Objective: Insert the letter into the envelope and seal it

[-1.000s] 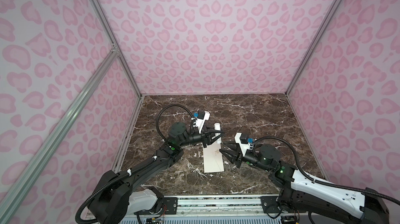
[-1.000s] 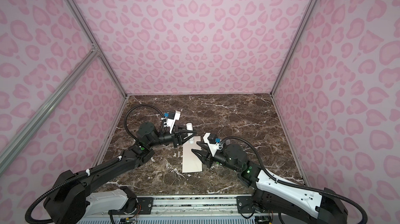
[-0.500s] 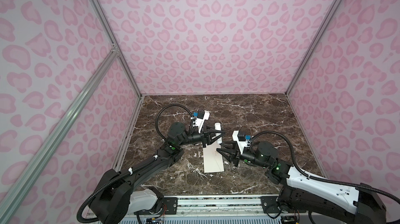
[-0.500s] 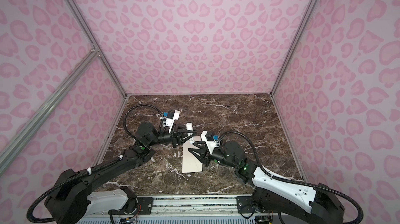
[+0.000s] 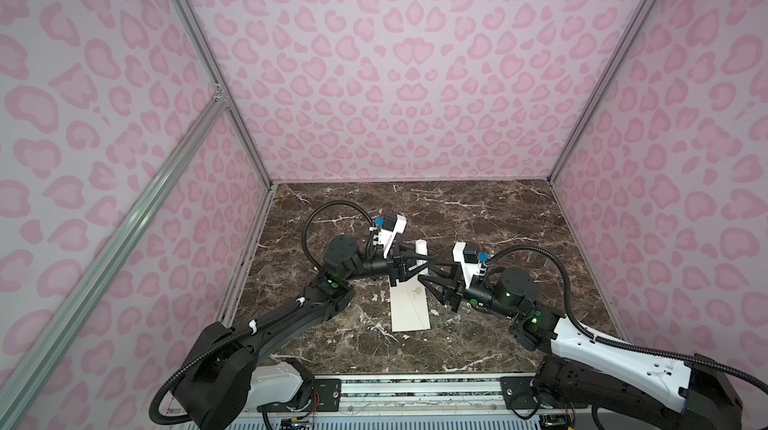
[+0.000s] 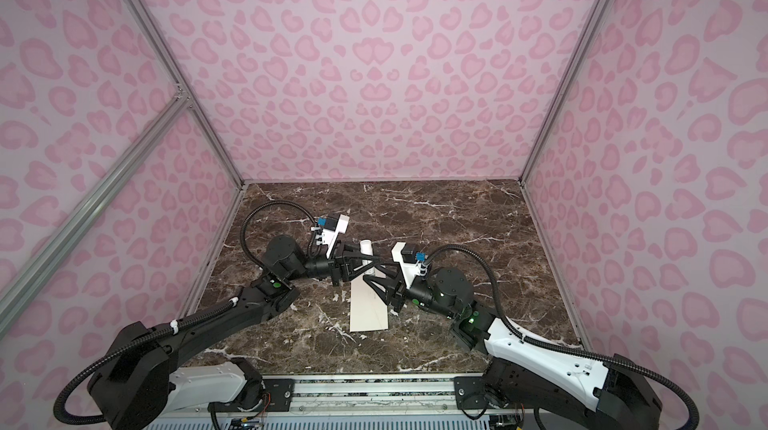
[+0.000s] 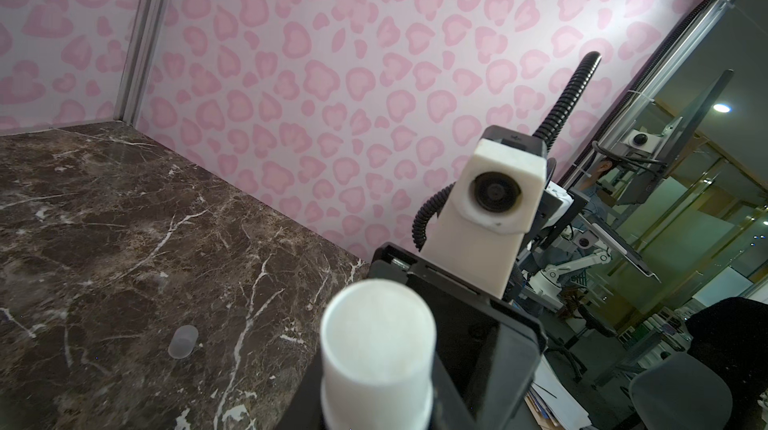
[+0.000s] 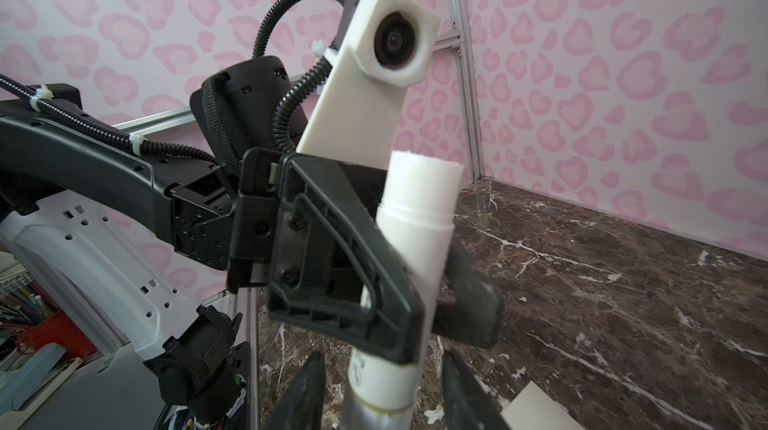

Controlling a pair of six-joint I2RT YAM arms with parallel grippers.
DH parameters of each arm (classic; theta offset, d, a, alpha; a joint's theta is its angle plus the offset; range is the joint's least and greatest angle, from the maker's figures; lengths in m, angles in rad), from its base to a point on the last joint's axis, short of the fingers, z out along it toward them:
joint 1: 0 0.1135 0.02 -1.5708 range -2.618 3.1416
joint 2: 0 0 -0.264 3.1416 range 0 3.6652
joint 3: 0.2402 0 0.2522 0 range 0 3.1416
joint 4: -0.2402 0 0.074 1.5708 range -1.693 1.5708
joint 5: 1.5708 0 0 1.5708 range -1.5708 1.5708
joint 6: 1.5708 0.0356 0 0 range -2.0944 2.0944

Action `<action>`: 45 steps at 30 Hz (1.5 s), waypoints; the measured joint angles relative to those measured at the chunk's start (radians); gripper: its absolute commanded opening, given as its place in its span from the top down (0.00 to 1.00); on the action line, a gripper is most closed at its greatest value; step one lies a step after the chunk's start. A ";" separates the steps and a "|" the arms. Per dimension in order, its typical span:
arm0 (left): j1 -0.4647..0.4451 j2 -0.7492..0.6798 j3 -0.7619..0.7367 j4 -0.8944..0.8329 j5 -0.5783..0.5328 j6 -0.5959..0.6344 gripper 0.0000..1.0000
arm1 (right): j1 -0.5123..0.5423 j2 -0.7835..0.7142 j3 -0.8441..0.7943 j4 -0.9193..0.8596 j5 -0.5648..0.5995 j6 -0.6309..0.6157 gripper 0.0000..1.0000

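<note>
The cream envelope (image 5: 409, 309) (image 6: 368, 307) lies flat on the marble table, its far end under both grippers; a corner of the envelope (image 8: 536, 407) also shows in the right wrist view. The letter is hidden. My left gripper (image 5: 428, 262) (image 6: 376, 264) (image 8: 432, 316) is shut on a white cylindrical stick (image 5: 420, 247) (image 6: 365, 246) (image 7: 378, 353) (image 8: 419, 208) held tilted above the envelope. My right gripper (image 5: 427, 273) (image 6: 372, 273) (image 8: 384, 394) is open, its fingers (image 8: 307, 390) on either side of the stick's lower end with gaps showing.
A small translucent cap (image 7: 183, 340) lies on the marble table (image 5: 478, 216) beyond the left gripper. Pink patterned walls close the table on three sides. A metal rail (image 5: 415, 386) runs along the front edge.
My right gripper has risen slightly, bringing its fingers around the stick's lower end. The left arm and stick have stayed put.
</note>
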 measured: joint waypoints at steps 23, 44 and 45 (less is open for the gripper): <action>0.000 -0.006 0.019 -0.023 -0.010 0.010 0.96 | -0.025 0.050 0.026 -0.006 -0.075 0.046 0.70; -0.058 -0.097 -0.032 -0.163 -0.337 0.163 0.96 | 0.141 0.099 0.132 -0.215 0.343 -0.039 0.81; -0.060 -0.100 -0.037 -0.158 -0.353 0.161 0.96 | 0.160 0.103 0.136 -0.215 0.389 -0.046 0.81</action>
